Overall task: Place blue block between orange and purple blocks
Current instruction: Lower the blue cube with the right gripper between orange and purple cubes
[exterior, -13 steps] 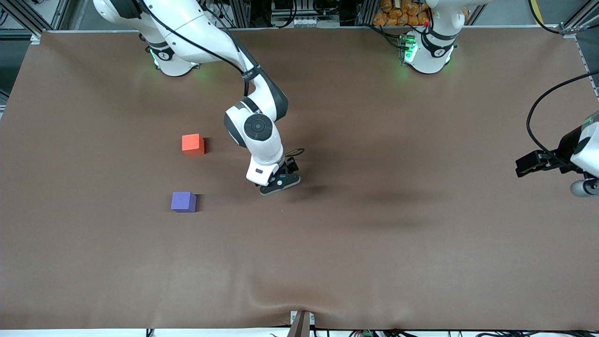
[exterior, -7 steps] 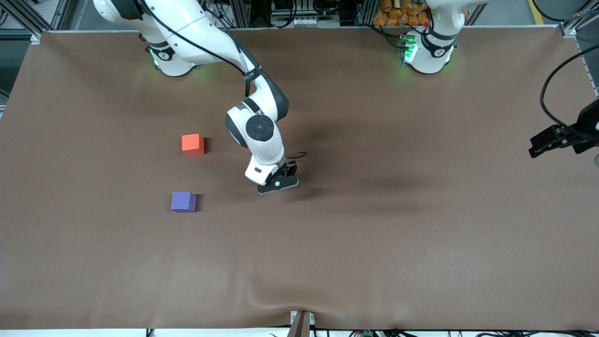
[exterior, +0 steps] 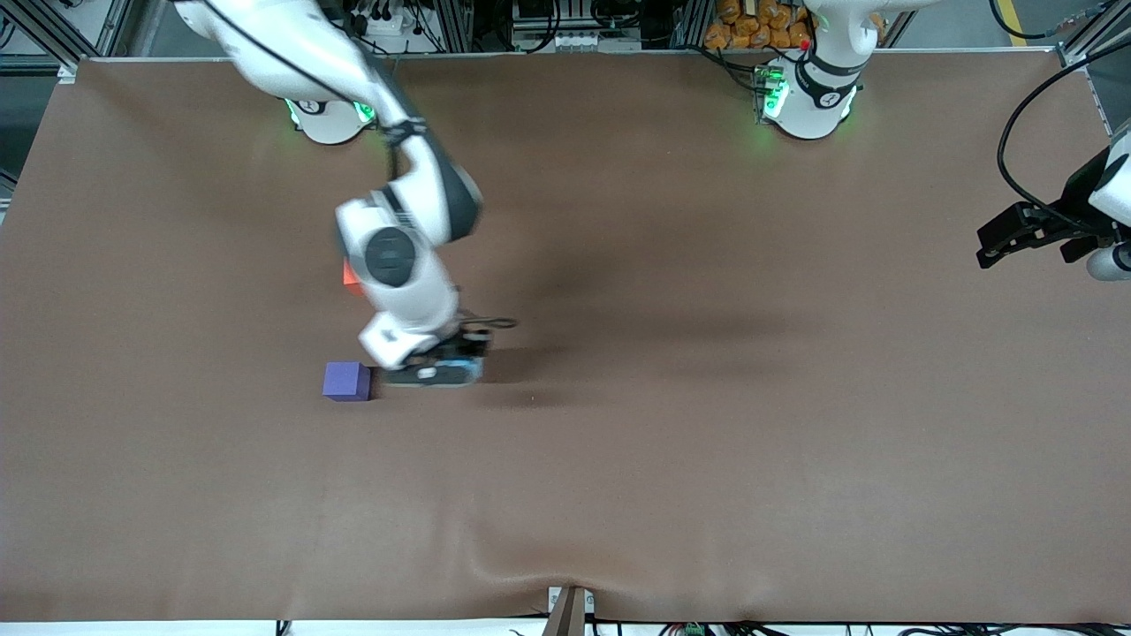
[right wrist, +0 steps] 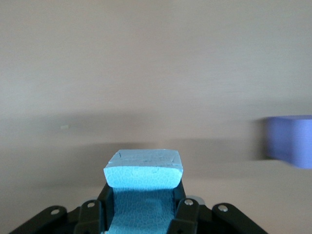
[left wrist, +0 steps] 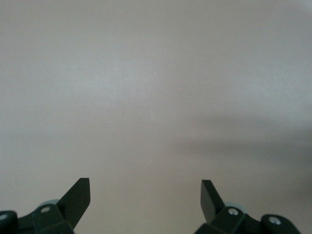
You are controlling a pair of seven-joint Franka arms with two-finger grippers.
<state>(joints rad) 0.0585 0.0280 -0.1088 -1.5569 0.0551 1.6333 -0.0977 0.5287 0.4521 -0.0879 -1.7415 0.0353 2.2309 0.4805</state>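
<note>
Clamped between my right gripper's fingers sat the blue block, its top face standing clear above the pads and squeezed a little at the sides. That gripper hung low over the brown table cover, with a bit of the block in it showing at the fingers in the front view. Just beside it, toward the right arm's end of the table, the purple block rested on the cover; in the right wrist view the purple block showed off to one side of the blue one, apart from it. The orange block lay farther from the front camera than the purple one, mostly covered by my right forearm, only a sliver of it showing. My left gripper waited over the left arm's end of the table, its fingers spread wide with nothing between them, only bare cover below.
</note>
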